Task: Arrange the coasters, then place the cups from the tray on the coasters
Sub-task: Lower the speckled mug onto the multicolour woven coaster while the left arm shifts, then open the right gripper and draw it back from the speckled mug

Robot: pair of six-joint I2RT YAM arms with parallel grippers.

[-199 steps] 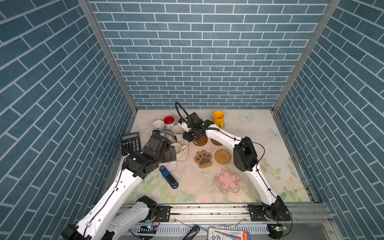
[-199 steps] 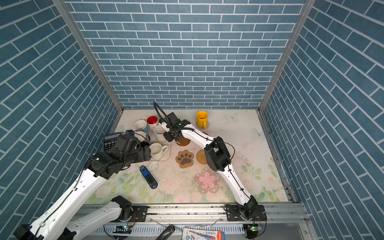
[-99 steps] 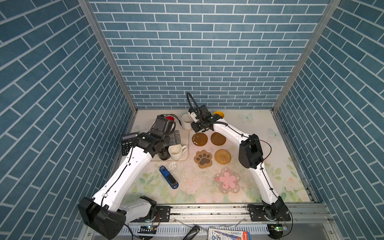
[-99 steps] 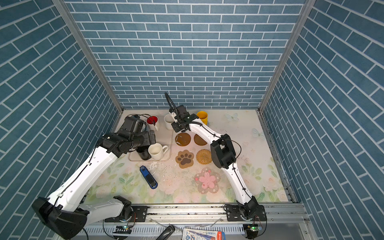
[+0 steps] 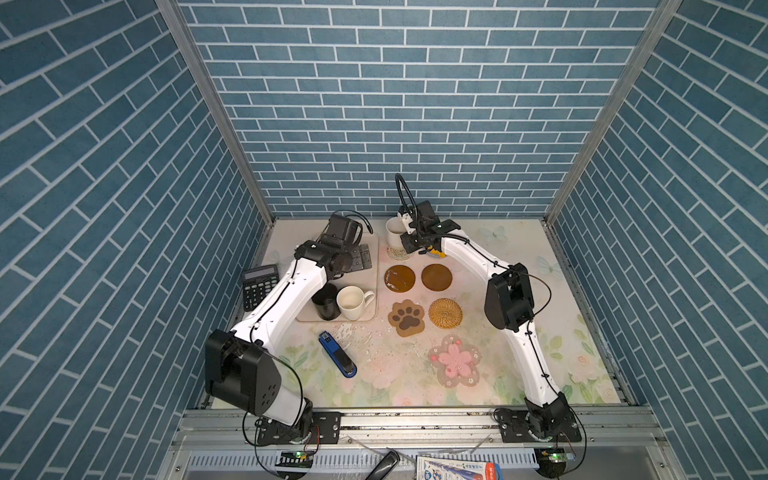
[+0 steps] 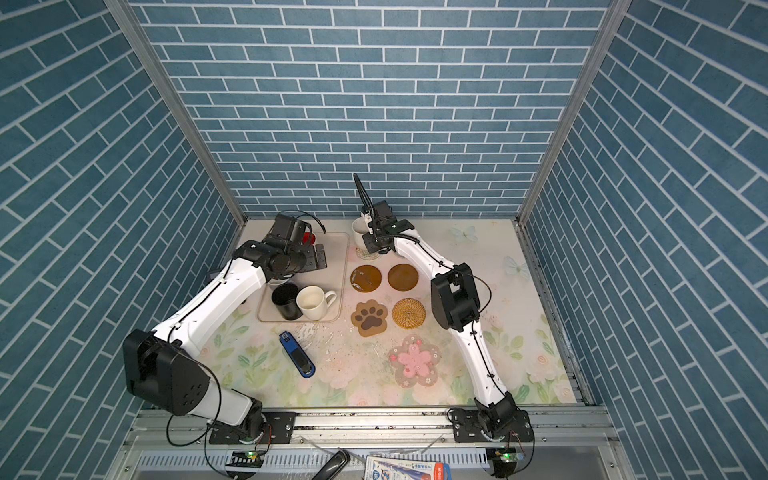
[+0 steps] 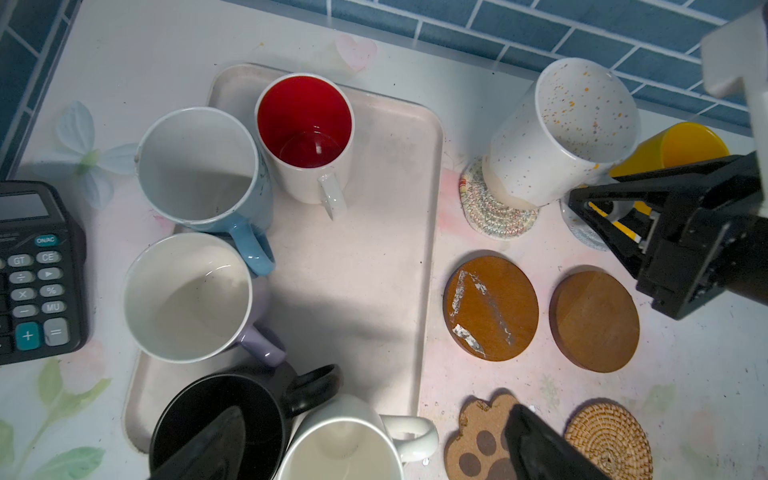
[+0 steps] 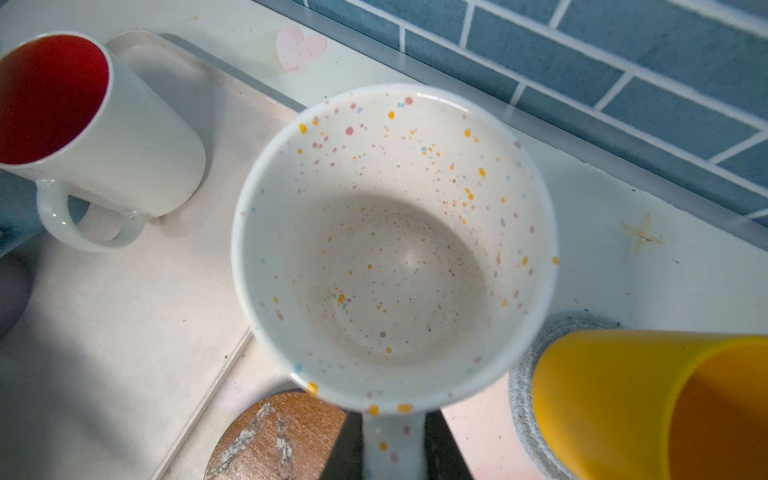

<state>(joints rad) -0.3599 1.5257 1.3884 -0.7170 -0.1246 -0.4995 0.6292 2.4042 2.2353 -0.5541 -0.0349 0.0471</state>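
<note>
one narrow grip, by the right gripper (image 8: 392, 453) on the handle of the speckled white ceramic mug (image 8: 390, 249), tilted over the white woven round coaster (image 7: 494, 218) just beside the yellow mug (image 8: 648, 399) on its light blue woven coaster (image 8: 524, 374). jaws spread wide on the left gripper (image 7: 374, 411), above the black mug (image 7: 178, 415) and cream mug (image 7: 332, 457) on the shallow beige plastic tray (image 7: 374, 270).

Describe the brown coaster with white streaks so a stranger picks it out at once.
Start at the beige tray; in a top view, just off its right edge, two brown discs lie side by side, nearer the robot than the speckled mug. The one wanted is the streaked disc next to the tray: scuffed white streaks cross its top, while the plain disc beside it has none.
</note>
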